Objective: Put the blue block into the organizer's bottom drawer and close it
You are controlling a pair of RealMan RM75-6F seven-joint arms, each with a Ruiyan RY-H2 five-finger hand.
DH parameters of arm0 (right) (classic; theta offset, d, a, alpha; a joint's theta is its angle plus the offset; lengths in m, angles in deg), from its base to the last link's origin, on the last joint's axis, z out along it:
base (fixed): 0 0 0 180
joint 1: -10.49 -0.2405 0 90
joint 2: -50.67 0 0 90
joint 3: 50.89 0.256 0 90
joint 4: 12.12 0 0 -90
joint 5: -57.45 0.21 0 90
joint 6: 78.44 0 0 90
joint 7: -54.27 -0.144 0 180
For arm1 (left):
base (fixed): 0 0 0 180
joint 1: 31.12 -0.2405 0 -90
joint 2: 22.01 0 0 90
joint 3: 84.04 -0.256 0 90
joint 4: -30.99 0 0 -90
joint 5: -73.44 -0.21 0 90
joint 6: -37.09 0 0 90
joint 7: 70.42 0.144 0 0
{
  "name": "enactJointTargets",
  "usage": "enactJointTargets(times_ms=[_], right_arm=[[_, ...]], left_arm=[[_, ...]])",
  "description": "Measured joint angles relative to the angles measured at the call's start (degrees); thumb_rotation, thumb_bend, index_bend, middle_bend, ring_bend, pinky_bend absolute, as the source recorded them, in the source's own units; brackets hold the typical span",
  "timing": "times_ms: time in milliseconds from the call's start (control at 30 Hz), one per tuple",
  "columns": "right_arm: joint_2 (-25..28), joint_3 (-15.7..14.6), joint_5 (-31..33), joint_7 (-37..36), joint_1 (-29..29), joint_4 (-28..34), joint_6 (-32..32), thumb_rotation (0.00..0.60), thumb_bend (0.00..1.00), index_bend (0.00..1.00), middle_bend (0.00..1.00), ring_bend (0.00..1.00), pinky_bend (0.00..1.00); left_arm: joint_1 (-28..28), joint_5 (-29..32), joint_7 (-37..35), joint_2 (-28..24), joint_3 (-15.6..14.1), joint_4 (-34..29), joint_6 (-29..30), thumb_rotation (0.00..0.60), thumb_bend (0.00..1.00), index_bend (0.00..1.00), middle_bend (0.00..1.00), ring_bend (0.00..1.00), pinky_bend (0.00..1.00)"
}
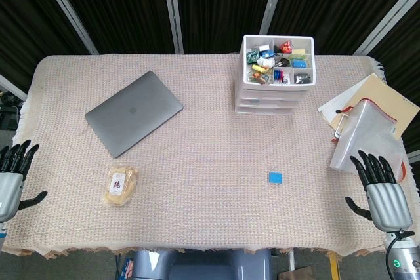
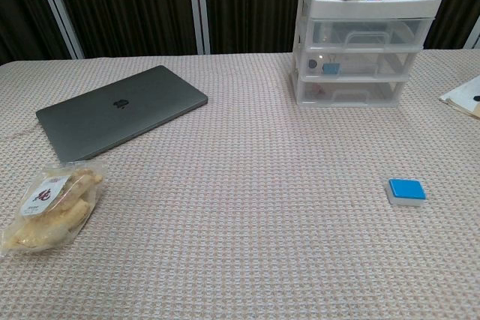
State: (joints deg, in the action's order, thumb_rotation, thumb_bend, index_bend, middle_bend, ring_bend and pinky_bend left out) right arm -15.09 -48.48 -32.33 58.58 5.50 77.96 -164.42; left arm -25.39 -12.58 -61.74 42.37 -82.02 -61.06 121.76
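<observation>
The blue block point(image 1: 275, 177) point(image 2: 406, 190) lies flat on the tablecloth, right of centre and toward the front. The white organizer point(image 1: 277, 73) point(image 2: 364, 35) stands at the back, its clear drawers all pushed in; the bottom drawer point(image 2: 352, 92) sits closed at table level. My right hand point(image 1: 381, 187) hovers at the table's right front edge, fingers spread, holding nothing, well right of the block. My left hand point(image 1: 12, 175) is at the left front edge, fingers apart and empty. Neither hand shows in the chest view.
A closed grey laptop point(image 1: 133, 112) point(image 2: 120, 110) lies at the left. A bag of snacks point(image 1: 119, 185) point(image 2: 52, 207) sits near the left front. Papers, a folder and a clear zip pouch point(image 1: 361, 132) lie at the right edge. The organizer's top tray holds several small items.
</observation>
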Motion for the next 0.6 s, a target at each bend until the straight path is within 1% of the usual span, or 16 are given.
enactJointTargets(times_ms=[600], right_arm=[[0.14,-0.06,0.58,-0.11,0.0,0.65,0.59,0.6,0.14,0.08,0.0,0.0,0.0]], left_arm=[[-0.07,-0.33,-0.09,-0.08,-0.16,-0.11,0.24,0.6,0.12,0.01,0.0,0.0,0.0]])
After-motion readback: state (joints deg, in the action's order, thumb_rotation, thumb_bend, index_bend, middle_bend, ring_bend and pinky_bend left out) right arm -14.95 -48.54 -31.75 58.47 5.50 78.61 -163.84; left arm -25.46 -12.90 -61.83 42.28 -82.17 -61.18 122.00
